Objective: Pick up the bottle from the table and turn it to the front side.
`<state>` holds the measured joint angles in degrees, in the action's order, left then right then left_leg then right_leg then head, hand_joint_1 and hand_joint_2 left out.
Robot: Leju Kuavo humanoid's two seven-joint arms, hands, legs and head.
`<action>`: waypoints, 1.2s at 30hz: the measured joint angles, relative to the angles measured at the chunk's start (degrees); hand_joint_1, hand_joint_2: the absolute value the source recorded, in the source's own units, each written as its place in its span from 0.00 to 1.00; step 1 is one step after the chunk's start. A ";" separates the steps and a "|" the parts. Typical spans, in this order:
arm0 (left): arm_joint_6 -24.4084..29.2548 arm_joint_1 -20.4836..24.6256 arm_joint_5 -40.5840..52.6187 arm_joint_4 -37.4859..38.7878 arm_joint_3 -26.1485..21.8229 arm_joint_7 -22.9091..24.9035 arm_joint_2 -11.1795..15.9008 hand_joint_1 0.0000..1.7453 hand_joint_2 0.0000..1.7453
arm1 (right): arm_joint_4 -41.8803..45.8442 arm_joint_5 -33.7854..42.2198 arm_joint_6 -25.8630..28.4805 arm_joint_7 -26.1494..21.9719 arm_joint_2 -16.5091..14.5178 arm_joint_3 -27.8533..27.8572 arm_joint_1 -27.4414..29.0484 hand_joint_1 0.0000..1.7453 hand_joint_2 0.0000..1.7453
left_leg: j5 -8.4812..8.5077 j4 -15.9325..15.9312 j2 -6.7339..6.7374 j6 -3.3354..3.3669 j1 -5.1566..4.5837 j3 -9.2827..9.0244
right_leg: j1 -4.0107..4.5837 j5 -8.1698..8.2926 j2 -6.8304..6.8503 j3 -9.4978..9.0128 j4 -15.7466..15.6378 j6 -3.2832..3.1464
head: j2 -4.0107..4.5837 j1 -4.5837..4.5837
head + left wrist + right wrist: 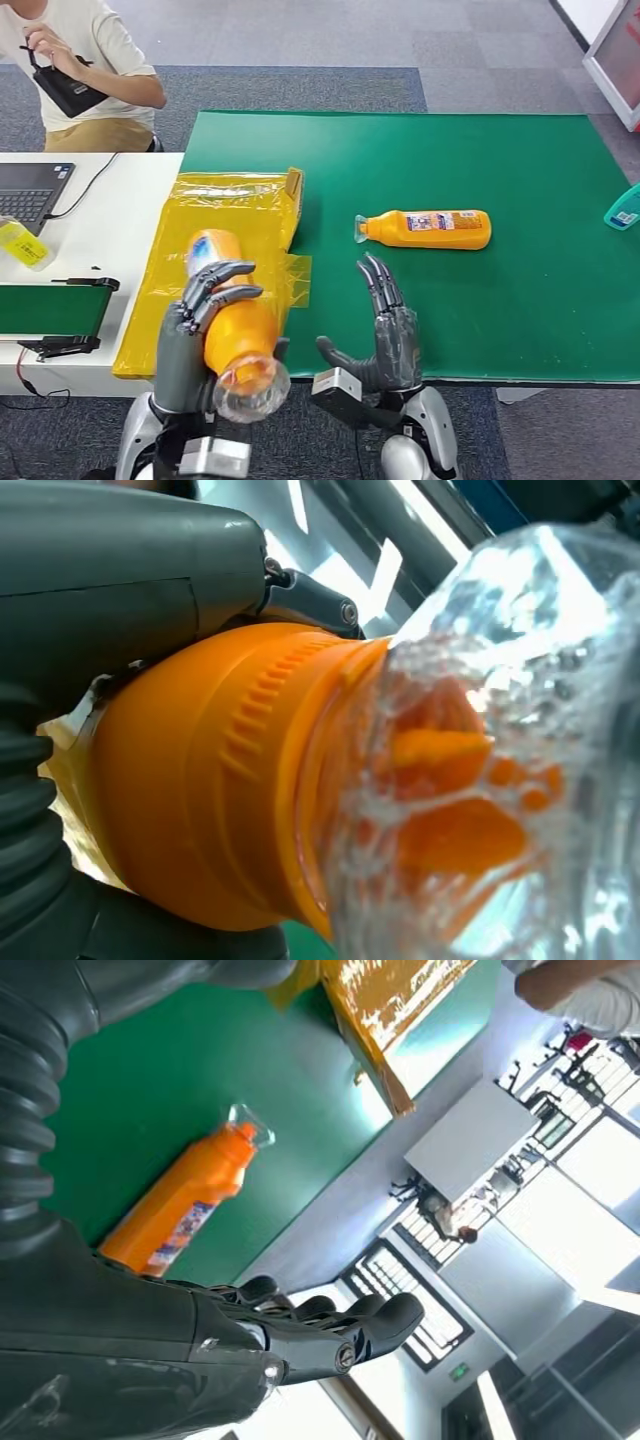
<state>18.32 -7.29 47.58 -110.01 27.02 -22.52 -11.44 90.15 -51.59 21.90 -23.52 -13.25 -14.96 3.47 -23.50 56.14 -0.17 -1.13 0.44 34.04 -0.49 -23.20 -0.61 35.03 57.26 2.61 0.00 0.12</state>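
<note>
Green matting covers my bench (453, 160); grey carpet tiles lie beyond, a white desk with a laptop (30, 190) at nine o'clock, a seated person (83, 70) at eleven. My left hand (192, 335) grips an orange bottle (234, 330) above yellow plastic wrap (226, 215), long axis running from twelve to six, clear cap toward me. My right hand (381, 330) holds nothing, fingers (381, 285) spread. A second bottle (430, 229) lies flat, cap toward nine.

Head camera looks down over the green table (453, 160); wrist cameras sit close behind each hand.
</note>
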 joint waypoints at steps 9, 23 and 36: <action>7.48 2.83 30.73 0.74 -6.11 13.42 -1.93 1.00 1.00 | 9.75 4.66 -2.35 -2.34 0.00 1.82 1.65 0.00 1.00 | 0.01 0.00 0.00 0.01 0.00 -0.01 | 0.00 0.01 0.00 0.01 0.00 0.00 | 0.00 0.00; 0.02 14.00 40.26 13.60 -10.70 19.93 -0.07 1.00 1.00 | 15.78 7.89 -4.47 -7.82 0.02 1.30 2.30 0.00 1.00 | 0.07 0.01 0.00 0.04 0.00 -0.01 | 0.00 0.04 0.01 0.00 0.00 0.01 | 0.00 0.00; 1.04 35.30 40.36 60.12 8.94 33.72 3.30 1.00 1.00 | 11.63 16.62 -10.22 -13.28 0.02 -1.84 -0.48 0.00 1.00 | 0.19 0.02 0.06 0.03 -0.01 0.00 | -0.02 0.21 -0.07 0.04 0.02 0.02 | 0.00 0.01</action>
<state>19.36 28.01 87.94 -49.88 35.96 11.20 -8.14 101.78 -34.97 11.68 -36.80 -13.23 -16.80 2.99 -23.30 56.16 -0.11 -1.10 0.42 34.04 -0.50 -22.99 -0.68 35.07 57.27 2.63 0.00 0.13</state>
